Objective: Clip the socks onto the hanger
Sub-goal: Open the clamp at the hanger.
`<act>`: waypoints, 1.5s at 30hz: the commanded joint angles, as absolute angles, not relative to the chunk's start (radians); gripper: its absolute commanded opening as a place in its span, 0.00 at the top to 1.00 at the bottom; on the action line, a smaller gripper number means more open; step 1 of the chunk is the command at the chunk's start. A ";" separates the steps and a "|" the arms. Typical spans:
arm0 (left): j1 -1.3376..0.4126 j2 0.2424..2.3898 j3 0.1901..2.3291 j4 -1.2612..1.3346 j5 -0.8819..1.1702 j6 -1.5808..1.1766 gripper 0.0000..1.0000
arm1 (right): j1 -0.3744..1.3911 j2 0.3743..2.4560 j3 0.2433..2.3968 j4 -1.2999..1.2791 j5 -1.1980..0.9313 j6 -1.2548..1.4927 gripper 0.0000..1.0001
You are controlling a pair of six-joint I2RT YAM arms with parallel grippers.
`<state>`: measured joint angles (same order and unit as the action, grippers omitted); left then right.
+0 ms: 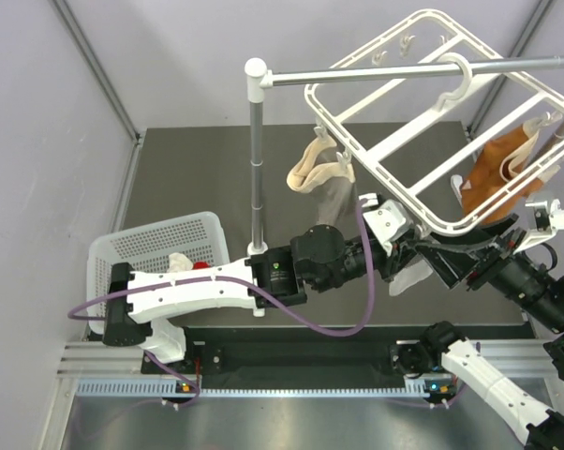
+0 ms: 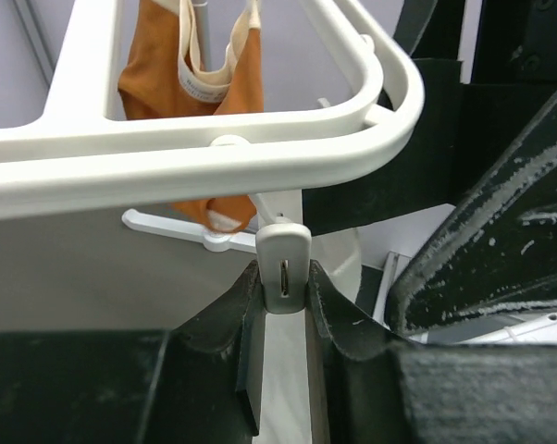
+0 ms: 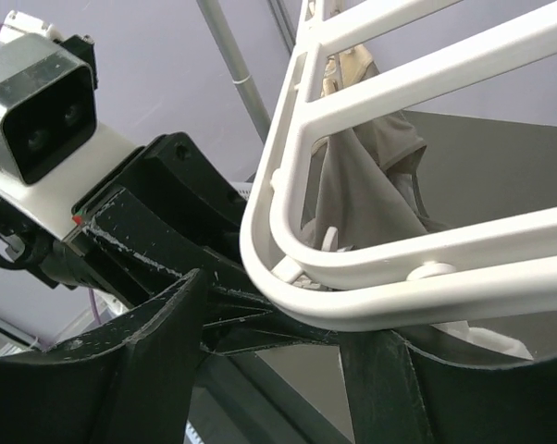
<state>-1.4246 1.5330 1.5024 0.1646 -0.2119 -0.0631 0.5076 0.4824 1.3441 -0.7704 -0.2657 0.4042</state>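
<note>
Your left pincer (image 2: 283, 289) is clamped on a white clip peg (image 2: 283, 252). One finger presses each side of the peg. The peg dangles straight down from the near corner of the hanger (image 2: 167, 157), just under its rounded rim.

In the top view the hanger hangs tilted from the grey rail (image 1: 376, 73), over the right half of the bench (image 1: 198, 178). Your left arm reaches across the bench to the hanger's lowest corner.

Your right pincer (image 3: 274, 347) sits at that same corner, just beside the left one. Its fingers stand apart and the hanger rim crosses the gap between them. They do not grip anything yet.

Socks:
- An orange sock (image 1: 502, 173) is pegged on the hanger's right side, well apart from both pincers.
- A grey sock with a beige cuff (image 1: 315, 171) hangs at the left corner.
- A white sock (image 1: 408, 278) droops below the two pincers. What holds it is hidden.
- A white and a red sock lie in the perforated basket (image 1: 160, 239) at the left, next to your left arm's base.
</note>
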 commanded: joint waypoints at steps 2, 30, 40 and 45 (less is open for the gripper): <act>-1.473 1.560 1.546 0.135 -0.184 -0.034 1.00 | 0.509 0.500 1.341 -0.690 -0.193 0.420 0.46; -1.491 1.301 1.362 0.028 -0.457 -0.095 0.34 | 0.511 0.500 1.272 -0.621 -0.176 0.428 1.00; -1.474 0.968 1.151 -0.666 -1.060 -0.636 0.37 | 0.508 0.495 1.243 -0.620 -0.183 0.407 1.00; -1.425 0.794 1.005 -1.145 -1.167 -1.171 0.40 | 0.509 0.497 1.235 -0.621 -0.196 0.402 1.00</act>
